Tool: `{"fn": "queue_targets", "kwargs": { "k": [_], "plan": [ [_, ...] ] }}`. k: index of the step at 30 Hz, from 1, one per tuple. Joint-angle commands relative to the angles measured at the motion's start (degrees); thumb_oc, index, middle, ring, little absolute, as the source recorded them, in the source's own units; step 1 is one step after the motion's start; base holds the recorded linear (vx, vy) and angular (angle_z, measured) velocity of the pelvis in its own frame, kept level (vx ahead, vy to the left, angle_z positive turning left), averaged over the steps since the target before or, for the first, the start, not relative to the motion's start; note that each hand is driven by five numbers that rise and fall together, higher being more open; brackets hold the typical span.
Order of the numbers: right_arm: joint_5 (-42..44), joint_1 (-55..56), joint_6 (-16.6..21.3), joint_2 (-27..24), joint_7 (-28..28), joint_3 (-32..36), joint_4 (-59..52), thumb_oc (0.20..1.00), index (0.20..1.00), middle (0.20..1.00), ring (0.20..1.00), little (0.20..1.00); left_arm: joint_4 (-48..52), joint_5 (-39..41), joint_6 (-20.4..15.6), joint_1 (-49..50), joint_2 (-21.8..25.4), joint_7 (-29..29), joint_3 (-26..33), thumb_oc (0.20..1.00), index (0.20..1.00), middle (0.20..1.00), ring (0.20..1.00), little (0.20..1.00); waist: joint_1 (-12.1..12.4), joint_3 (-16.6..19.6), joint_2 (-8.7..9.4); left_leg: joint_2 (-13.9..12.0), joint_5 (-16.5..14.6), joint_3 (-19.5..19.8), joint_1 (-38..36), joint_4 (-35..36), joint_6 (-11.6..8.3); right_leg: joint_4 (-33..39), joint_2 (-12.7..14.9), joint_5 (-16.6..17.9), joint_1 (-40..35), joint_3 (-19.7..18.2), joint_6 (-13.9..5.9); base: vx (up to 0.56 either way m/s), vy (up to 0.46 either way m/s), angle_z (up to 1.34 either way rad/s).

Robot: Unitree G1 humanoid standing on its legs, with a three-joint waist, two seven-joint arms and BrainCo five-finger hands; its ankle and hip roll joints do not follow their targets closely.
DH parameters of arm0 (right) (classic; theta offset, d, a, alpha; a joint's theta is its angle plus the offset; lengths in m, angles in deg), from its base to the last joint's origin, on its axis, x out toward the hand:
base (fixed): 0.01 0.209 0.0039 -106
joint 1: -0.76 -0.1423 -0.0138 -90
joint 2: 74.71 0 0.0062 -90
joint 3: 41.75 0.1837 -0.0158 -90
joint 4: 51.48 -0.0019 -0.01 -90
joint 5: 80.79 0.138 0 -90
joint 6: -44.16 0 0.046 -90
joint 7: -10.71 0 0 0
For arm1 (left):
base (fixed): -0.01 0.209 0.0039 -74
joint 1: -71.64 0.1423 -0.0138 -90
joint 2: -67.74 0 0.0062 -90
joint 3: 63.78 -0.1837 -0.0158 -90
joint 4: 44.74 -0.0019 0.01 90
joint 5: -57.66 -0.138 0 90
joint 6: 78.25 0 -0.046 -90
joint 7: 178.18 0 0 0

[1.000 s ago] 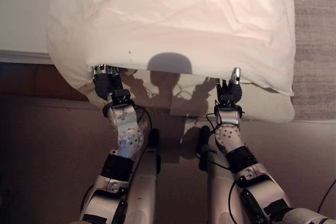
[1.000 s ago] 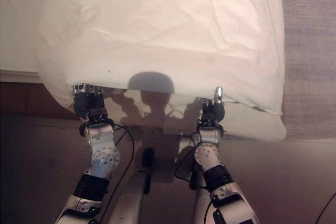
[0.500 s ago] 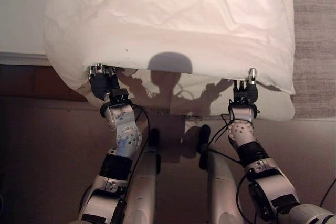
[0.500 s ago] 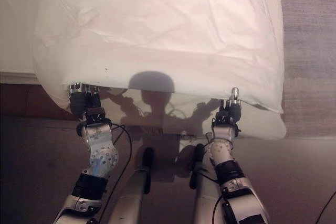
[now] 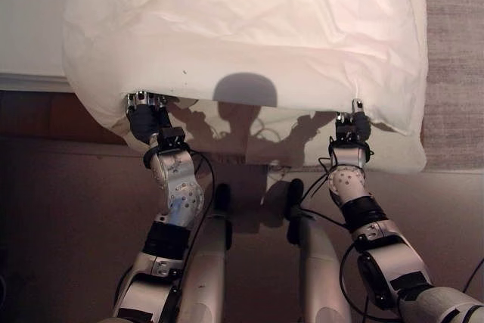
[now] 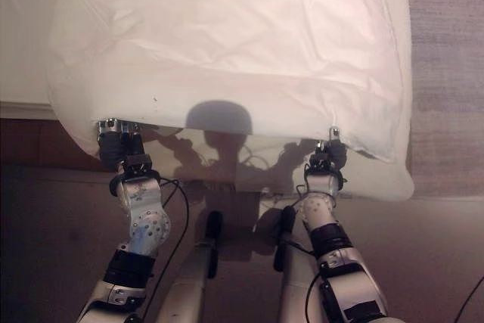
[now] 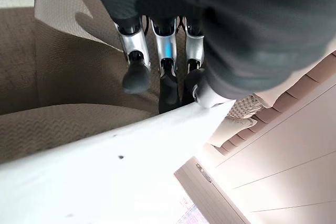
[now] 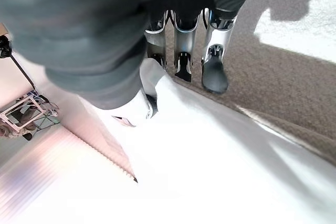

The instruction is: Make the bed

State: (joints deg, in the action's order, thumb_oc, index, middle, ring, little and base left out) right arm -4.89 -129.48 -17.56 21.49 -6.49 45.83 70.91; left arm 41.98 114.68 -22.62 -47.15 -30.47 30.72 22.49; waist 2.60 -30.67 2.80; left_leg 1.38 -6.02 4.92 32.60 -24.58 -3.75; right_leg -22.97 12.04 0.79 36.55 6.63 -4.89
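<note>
Over bed edge: white creased duvet [image 5: 249, 35], near hem raised.

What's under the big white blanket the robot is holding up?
Under the white blanket held by left hand and right hand hangs a paler sheet layer. The mattress is covered.

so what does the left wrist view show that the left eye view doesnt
Left wrist view alone: the left hand from close up, its fingers curled at the edge of the white duvet. Left eye view alone: the whole near edge of the duvet, the right hand gripping it toward the right end, and the grey rug beside the bed. Both: the left hand on the duvet's edge.
</note>
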Motion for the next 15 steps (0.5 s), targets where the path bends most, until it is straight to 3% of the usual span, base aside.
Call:
{"fn": "queue_targets", "kwargs": {
  "k": [1,4,5,6,7,8,9,15],
  "plan": [
    [-2.2,2.1,2.5,-3.6,0.1,4.0,-2.3,0.2,0.2,0.2,0.2,0.2,7.6,-4.3,-4.1,0.2,3.2,-0.5,6.6,0.2,0.2,0.2,0.2,0.2,1.3,5.5,-2.6,3.5,4.3,-1.7,2.6,4.6,3.08,0.9,-1.0,1.3,0.2,0.5,-2.26,0.0,0.0,0.0],
    [-2.8,3.7,3.1,-3.6,1.0,3.4,-6.8,0.2,0.2,0.2,0.2,0.2,6.5,-3.2,-3.7,1.0,3.2,-1.3,6.8,0.2,0.2,0.2,0.2,0.2,1.0,5.5,-2.65,3.5,4.6,-1.9,2.4,5.1,2.93,1.0,-0.9,1.3,0.1,0.4,-2.28,0.0,0.0,0.0],
    [-2.8,3.9,3.7,-3.4,1.3,3.6,-8.8,0.2,0.2,0.2,0.2,0.2,6.2,-2.9,-3.7,1.2,3.0,-1.4,6.9,0.266,0.266,0.266,0.266,0.266,0.9,5.5,-2.7,3.4,4.7,-2.0,2.3,5.2,2.83,1.0,-1.0,1.3,0.1,0.4,-2.26,0.0,0.0,0.0],
    [-3.2,4.6,4.2,-3.4,1.5,3.8,-10.2,0.2,0.2,0.2,0.2,0.2,6.0,-2.4,-3.7,1.6,2.9,-1.6,7.1,0.413,0.413,0.413,0.413,0.413,0.8,5.4,-2.72,3.4,4.8,-2.0,2.3,5.3,2.74,1.0,-1.0,1.3,0.1,0.3,-2.25,0.0,0.0,0.0],
    [-3.5,5.4,5.0,-3.3,1.5,4.0,-12.0,0.2,0.2,0.2,0.2,0.2,5.3,-1.5,-3.5,2.0,2.7,-2.1,7.0,0.693,0.693,0.693,0.693,0.693,0.7,5.7,-2.72,3.4,5.0,-2.1,2.1,5.5,2.66,1.2,-0.9,1.3,0.0,0.3,-2.26,0.0,0.0,0.0],
    [-3.9,5.8,5.6,-3.0,1.7,4.3,-13.8,0.2,0.2,0.2,0.2,0.2,4.5,-0.9,-3.3,2.2,2.4,-2.2,6.9,0.79,0.79,0.79,0.79,0.79,0.5,5.6,-2.75,3.4,5.2,-2.1,2.3,5.5,2.45,1.4,-1.0,1.3,0.0,0.4,-2.22,0.0,0.0,0.0],
    [-4.8,6.7,6.0,-2.9,1.6,4.5,-15.4,0.2,0.2,0.2,0.2,0.2,3.7,-0.2,-3.2,2.6,2.5,-2.8,7.0,1.0,1.0,1.0,1.0,1.0,0.4,5.8,-2.79,3.3,5.2,-2.1,2.4,5.5,2.45,1.5,-1.0,1.3,0.0,0.4,-2.24,0.0,0.0,0.0],
    [-7.3,11.2,8.4,-1.6,3.2,3.4,-27.3,0.2,0.2,0.2,0.2,0.2,-0.7,4.7,-1.7,5.7,1.2,-6.0,7.1,1.0,1.0,1.0,1.0,1.0,-0.6,6.3,-2.65,2.9,4.8,-2.9,2.3,5.1,2.68,0.7,-1.4,1.2,0.7,-0.8,-2.23,0.0,0.007,-0.04]
  ]
}}
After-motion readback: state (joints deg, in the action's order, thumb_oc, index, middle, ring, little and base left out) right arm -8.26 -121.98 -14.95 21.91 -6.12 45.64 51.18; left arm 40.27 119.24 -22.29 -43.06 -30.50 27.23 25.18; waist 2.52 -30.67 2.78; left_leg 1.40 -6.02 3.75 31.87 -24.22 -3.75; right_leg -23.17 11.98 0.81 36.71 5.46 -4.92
